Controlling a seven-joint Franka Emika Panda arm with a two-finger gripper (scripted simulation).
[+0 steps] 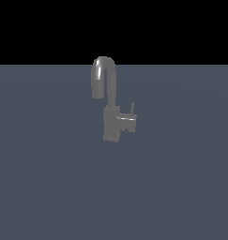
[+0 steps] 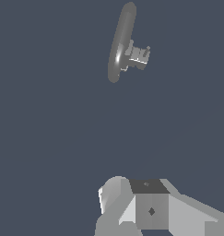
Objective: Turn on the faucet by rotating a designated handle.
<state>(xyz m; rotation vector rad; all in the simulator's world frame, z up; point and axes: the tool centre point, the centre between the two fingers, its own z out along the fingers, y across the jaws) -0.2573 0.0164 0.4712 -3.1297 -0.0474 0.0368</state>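
We are looking at the faucet (image 1: 107,101) standing alone on the flat slate-blue bench (image 1: 49,187), near the middle of the exterior view and toward the far edge, where the surface is meeting a black background. Its gooseneck spout (image 1: 102,75) is rising from a blocky base (image 1: 111,125) and curving over toward the exterior view's left, with the open end hanging down. The handle (image 1: 128,123) is jutting from the base toward the exterior view's right, and a thin pin (image 1: 132,108) is standing upright on it.

In the wrist view we are seeing the same faucet (image 2: 120,44) from above: the spout is showing as a long narrow loop, and the handle (image 2: 139,55) is sticking out sideways from it.

Our arm is not appearing in the exterior view at all. The wrist view is showing only grey blocky parts of the gripper (image 2: 150,209), well apart from the faucet and touching nothing. We cannot tell whether the fingers are apart or together, since their tips are lying outside the picture.
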